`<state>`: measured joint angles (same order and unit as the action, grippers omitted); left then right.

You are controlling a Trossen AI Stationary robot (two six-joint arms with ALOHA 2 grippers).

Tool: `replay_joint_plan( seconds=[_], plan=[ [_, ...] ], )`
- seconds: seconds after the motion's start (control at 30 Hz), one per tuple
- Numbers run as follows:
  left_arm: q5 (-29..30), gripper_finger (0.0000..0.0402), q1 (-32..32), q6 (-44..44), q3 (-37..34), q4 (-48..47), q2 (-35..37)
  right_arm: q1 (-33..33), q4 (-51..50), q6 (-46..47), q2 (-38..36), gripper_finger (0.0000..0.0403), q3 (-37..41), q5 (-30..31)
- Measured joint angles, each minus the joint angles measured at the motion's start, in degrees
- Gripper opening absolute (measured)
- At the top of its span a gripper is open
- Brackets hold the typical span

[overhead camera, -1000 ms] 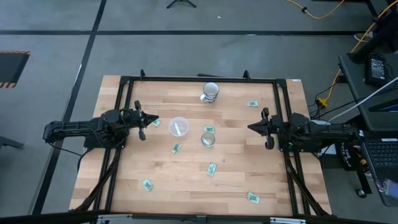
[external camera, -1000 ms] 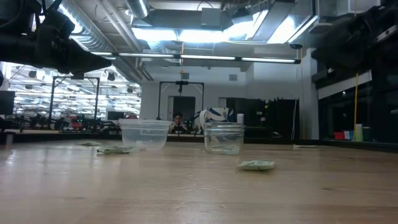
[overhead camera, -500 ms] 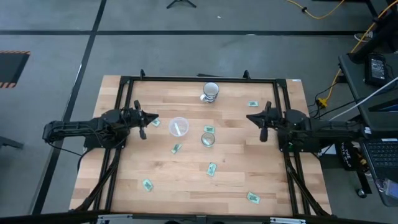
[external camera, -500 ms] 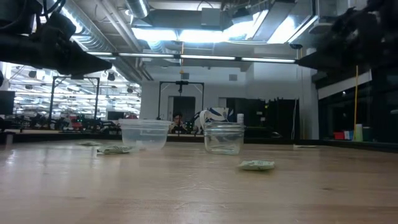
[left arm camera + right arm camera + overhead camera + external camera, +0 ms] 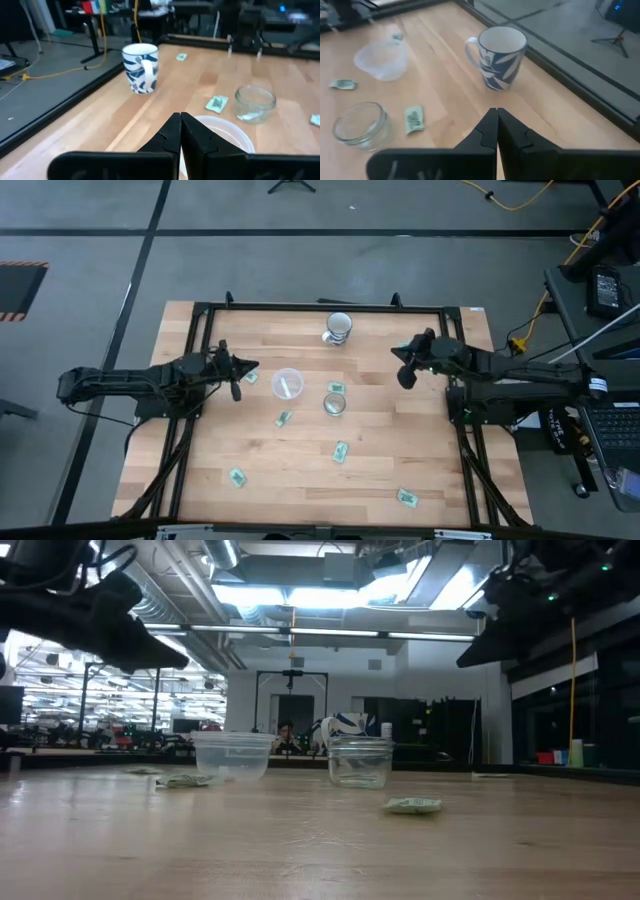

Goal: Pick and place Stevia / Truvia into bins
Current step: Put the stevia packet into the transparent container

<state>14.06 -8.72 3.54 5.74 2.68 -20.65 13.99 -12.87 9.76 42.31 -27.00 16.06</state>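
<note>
- Your left gripper [image 5: 238,372] hangs above the table's left side, just beside the wide cup [image 5: 288,383]; its fingers [image 5: 172,131] are pressed together with nothing between them; I judge it is merely poised there, since the nearest packet [image 5: 250,377] lies just beneath and past its tips.
- Your right gripper [image 5: 404,363] is raised over the right half, near the far-right packet [image 5: 406,347]; its fingers [image 5: 490,127] are likewise closed on nothing; you would have to spread them before any pick.
- The packets lie flat and scattered, so each wants a descent from above; one [image 5: 285,419] sits below the wide cup with its long axis slanting toward the table's near-left corner; one [image 5: 335,388] rests just beside the glass cup [image 5: 334,403], its long axis roughly across the table.
- Further packets sit well apart near the front: one [image 5: 341,451] slanted in the middle, one [image 5: 237,476] front-left, one [image 5: 407,497] front-right.
- The wide cup seems to hold something pale already; whether it is a packet cannot be told.
- The mug [image 5: 339,327] at the far edge is not a bin; keep clear of it.
</note>
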Motion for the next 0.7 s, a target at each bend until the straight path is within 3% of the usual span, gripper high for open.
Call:
replay_joint_plan(
  seconds=[0.13,0.33,0.5,0.7],
  plan=[
    [-0.7,0.0003,-2.0,-0.5,3.2,-0.1,-6.4,1.6,-1.6,-1.0,1.9,0.0007,-1.4,-0.1],
    [-2.3,0.0004,-4.9,-2.7,8.2,-0.4,-14.5,2.0,-13.4,3.9,2.3,0.0007,-6.9,-0.1],
    [-4.8,0.0004,-7.0,-5.1,10.7,-0.4,-18.5,2.0,-23.0,10.4,2.8,0.0007,-11.8,0.1],
    [-5.2,0.0004,-9.0,-5.4,11.2,-0.4,-20.8,2.2,-28.2,12.3,5.7,0.0007,-15.5,4.9]
  ],
)
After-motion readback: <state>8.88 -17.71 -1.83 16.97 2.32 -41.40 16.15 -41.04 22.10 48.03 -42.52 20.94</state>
